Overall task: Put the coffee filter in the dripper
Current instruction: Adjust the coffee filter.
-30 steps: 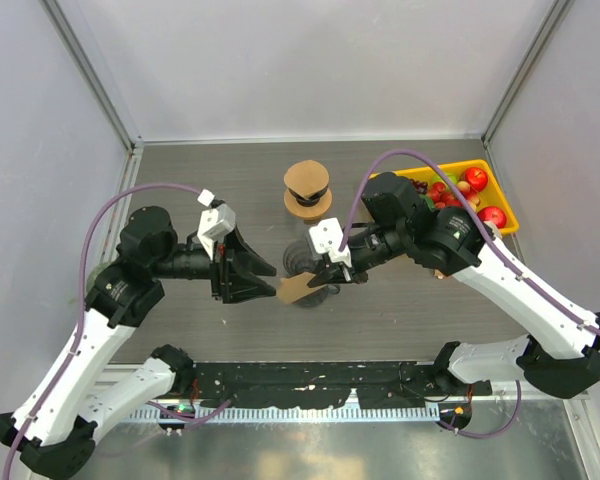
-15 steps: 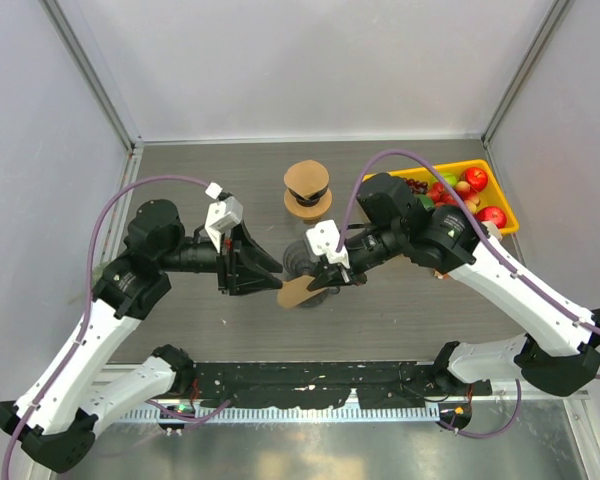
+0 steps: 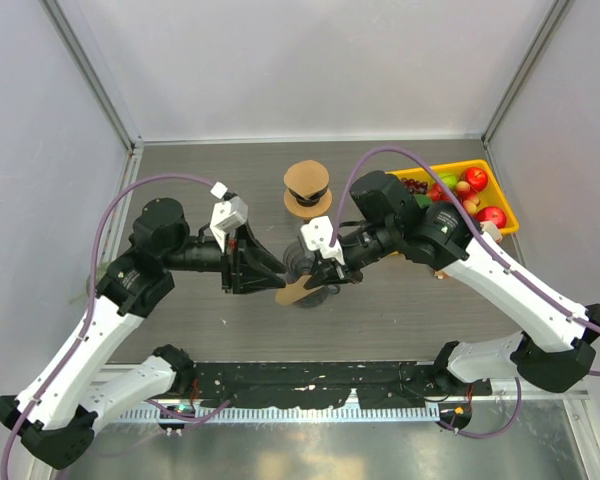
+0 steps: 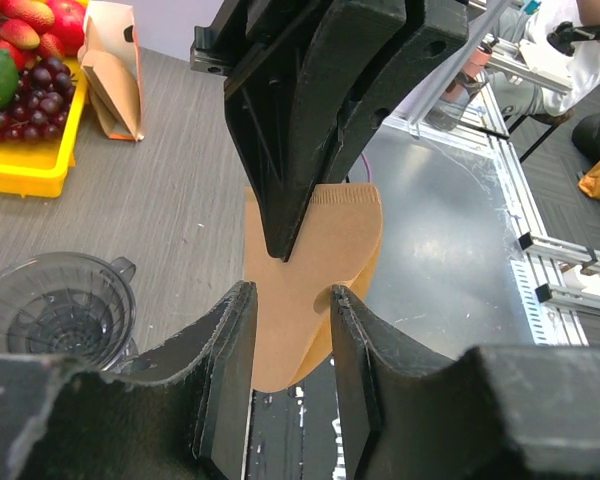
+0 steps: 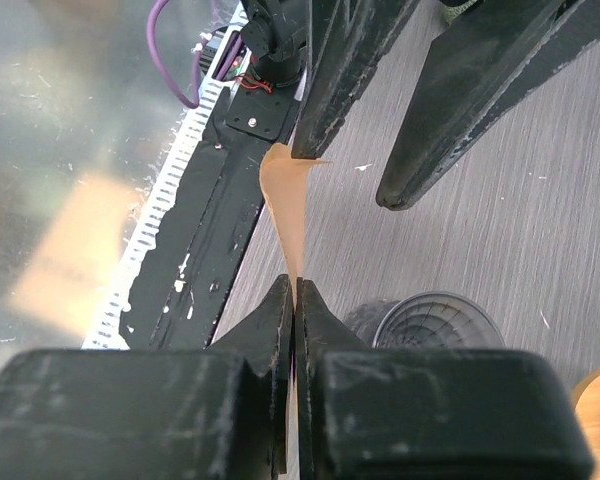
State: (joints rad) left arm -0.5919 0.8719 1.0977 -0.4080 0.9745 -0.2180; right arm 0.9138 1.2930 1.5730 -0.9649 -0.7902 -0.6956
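Top external, room: pale grey walls (image 3: 310, 60) on three sides.
Surface: grey wood-grain table (image 3: 200, 170); yellow tray (image 4: 20, 170) of fruit at far right.
Right gripper (image 5: 293, 295): pinching coffee filter (image 4: 315, 250), aloft just beside dripper (image 4: 55, 305).
Left gripper (image 4: 292, 300): fingers spread, straddling the coffee filter.

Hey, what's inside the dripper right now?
Nothing visible: the dripper shows only its ribbed bowl, though the left pincer covers part of its rim. The coffee filter hangs outside it, pinched by the right pincer.
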